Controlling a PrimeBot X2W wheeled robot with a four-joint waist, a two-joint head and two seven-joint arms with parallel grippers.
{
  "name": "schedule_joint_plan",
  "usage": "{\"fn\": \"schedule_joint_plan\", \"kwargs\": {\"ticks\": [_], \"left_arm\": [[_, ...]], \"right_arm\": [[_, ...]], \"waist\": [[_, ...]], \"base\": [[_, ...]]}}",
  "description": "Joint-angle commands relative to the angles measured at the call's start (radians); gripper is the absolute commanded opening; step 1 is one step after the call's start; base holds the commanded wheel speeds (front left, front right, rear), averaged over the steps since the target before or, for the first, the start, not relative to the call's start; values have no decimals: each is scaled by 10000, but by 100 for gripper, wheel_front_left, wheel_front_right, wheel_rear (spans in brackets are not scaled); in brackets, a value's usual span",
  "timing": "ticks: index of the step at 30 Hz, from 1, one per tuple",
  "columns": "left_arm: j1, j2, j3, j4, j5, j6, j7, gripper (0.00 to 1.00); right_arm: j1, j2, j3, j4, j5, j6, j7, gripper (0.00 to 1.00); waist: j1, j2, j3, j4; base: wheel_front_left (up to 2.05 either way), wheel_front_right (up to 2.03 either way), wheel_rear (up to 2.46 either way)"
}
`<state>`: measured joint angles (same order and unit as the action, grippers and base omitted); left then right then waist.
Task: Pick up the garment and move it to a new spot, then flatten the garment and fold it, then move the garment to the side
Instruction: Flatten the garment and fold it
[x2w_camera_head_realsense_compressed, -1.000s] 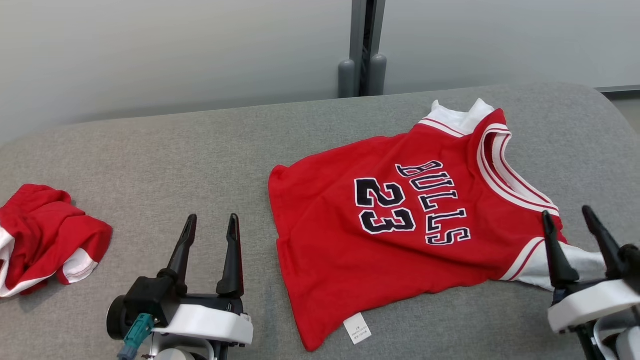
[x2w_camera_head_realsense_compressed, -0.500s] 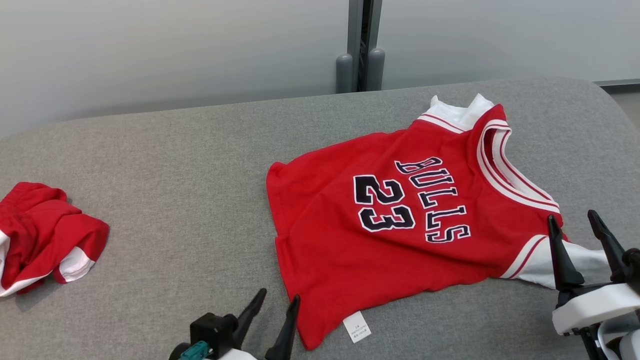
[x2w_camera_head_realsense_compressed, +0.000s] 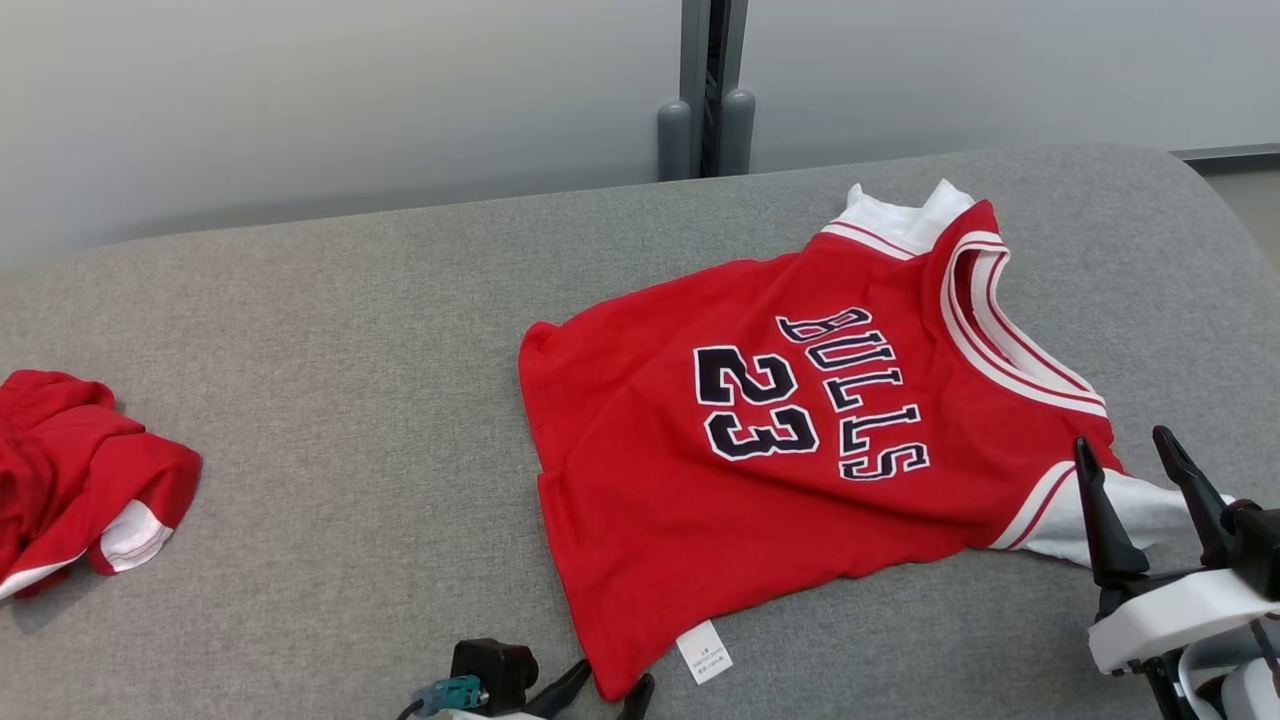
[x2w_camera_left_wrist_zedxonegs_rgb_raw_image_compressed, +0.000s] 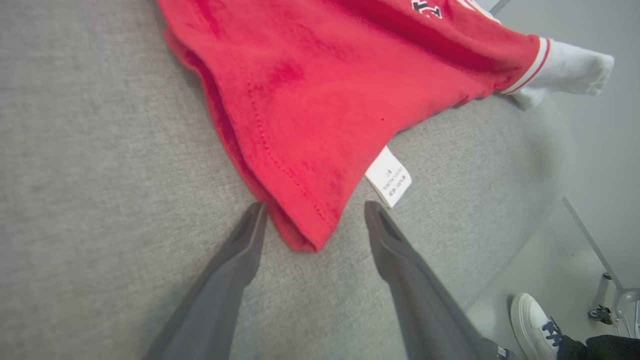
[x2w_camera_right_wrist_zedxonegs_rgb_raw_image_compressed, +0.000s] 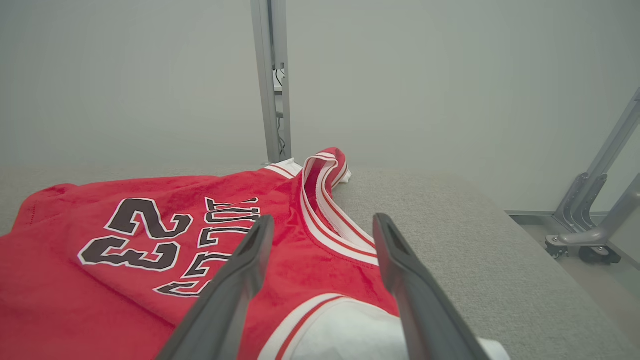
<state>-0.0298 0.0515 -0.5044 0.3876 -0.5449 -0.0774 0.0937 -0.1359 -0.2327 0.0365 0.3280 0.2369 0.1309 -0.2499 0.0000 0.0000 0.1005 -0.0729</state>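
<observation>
Two pincers: both stand with their fingers apart, and neither is clamped on anything.
Left pincer: at the bottom edge of the head view, just left of centre, with its tips at the jersey's lowest corner. In the left wrist view that hem corner lies between the two dark fingers. I cannot tell whether the fingers touch the cloth.
Right pincer: lower right of the head view, fingers pointing up the frame, tips in front of the white sleeve. In the right wrist view the sleeve and collar trim show between the fingers.
Jersey: red with white trim, marked "BULLS 23". It lies spread on the desk right of centre in the head view, collar toward the upper right and hem toward the lower left. It is mostly flat, with a few wrinkles.
Care label: small and white, sticking out from under the hem just right of the left pincer.
Second garment: a crumpled red and white heap at the left edge of the head view, well apart from the jersey.
Desk: covered in grey fabric, with rounded corners.
Post: grey and upright, top centre of the head view, against a pale wall.
Shoe: a person's white shoe on the floor, lower right of the left wrist view.
</observation>
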Motion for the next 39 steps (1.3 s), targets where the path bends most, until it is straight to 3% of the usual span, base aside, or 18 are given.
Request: {"fn": "schedule_joint_plan", "kwargs": {"ticks": [1,7,8,9,21,32,39], "left_arm": [[-140,68,-21,67,76,51,49,100],[-313,55,-281,257,183,141,169,100],[-358,54,-326,292,186,129,187,68],[-391,50,-355,319,203,129,178,0],[-747,184,132,-188,158,332,-901,0],[-422,486,475,-778,-91,518,-1085,0],[-405,576,417,-953,-112,601,-957,0]], "right_arm": [[-105,-63,-27,-15,-34,-3,-81,100],[-127,-83,-110,110,-16,-3,-109,100],[-120,-89,-167,191,-21,-3,-100,100],[-122,-86,-213,265,-9,-3,-84,100],[529,-215,-1266,787,687,-3,-157,100],[2203,-981,-96,193,2012,-3,-171,100],[1902,-1423,117,664,2054,-3,-165,100]], "waist": [[0,0,6,-21],[0,0,78,-113],[0,0,91,-115],[0,0,107,-115],[0,0,91,112],[0,0,-151,-264],[0,0,-107,-388]], "base": [[0,0,0],[0,0,0],[0,0,0],[0,0,0],[0,0,0],[0,0,0],[0,0,0]]}}
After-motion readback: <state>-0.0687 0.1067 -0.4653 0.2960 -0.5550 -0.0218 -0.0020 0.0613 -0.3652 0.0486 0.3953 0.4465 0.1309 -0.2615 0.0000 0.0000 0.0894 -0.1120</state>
